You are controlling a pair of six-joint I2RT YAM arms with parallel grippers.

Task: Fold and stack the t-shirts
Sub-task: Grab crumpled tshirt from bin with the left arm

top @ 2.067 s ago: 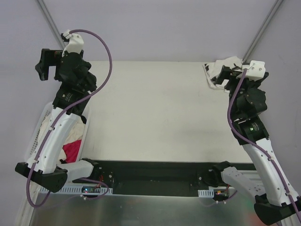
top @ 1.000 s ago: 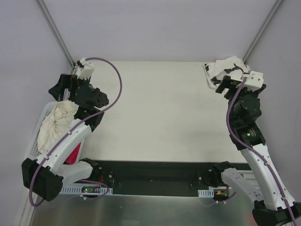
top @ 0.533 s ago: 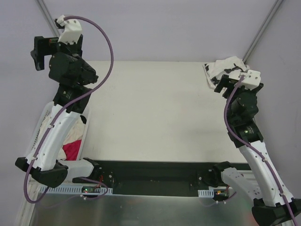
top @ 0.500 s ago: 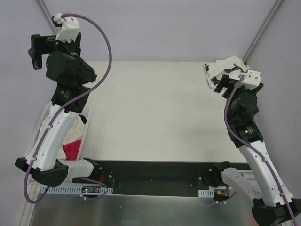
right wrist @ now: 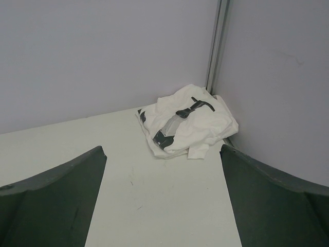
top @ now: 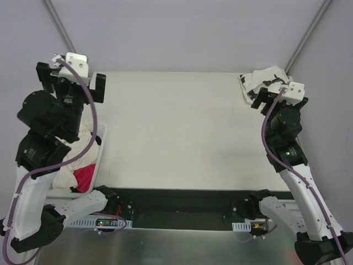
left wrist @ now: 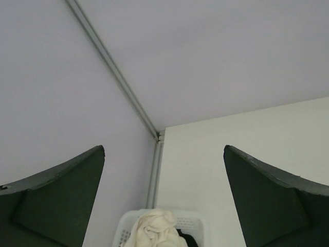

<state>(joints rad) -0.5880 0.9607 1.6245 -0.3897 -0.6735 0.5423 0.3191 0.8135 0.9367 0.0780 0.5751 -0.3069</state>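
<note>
Pale lilac walls close in a cream-white table (top: 182,132), seen from above with two black-and-white robot arms rising from the bottom of the frame.

At the upper right of the overhead view, a white t-shirt with black printed marks (top: 263,80) lies folded in the table's far corner, against the walls. The right gripper (top: 279,98) hangs just below it in the frame, not touching it. In the right wrist view that shirt (right wrist: 187,123) sits at upper centre, loosely folded, and the claw (right wrist: 162,206) has its two dark fingers spread wide at the lower corners with nothing between them.

At the left edge of the overhead view, a white slatted basket (top: 101,150) stands beside the table. It holds a rumpled cream-white t-shirt (top: 84,137) and a patch of red cloth (top: 85,176), partly hidden by the left arm. The left gripper (top: 71,84) is raised above the basket at upper left, claw spread apart and holding nothing. In the left wrist view the basket (left wrist: 199,224) and the cream shirt (left wrist: 154,229) show at bottom centre, between the two wide-set fingers (left wrist: 56,198).
</note>
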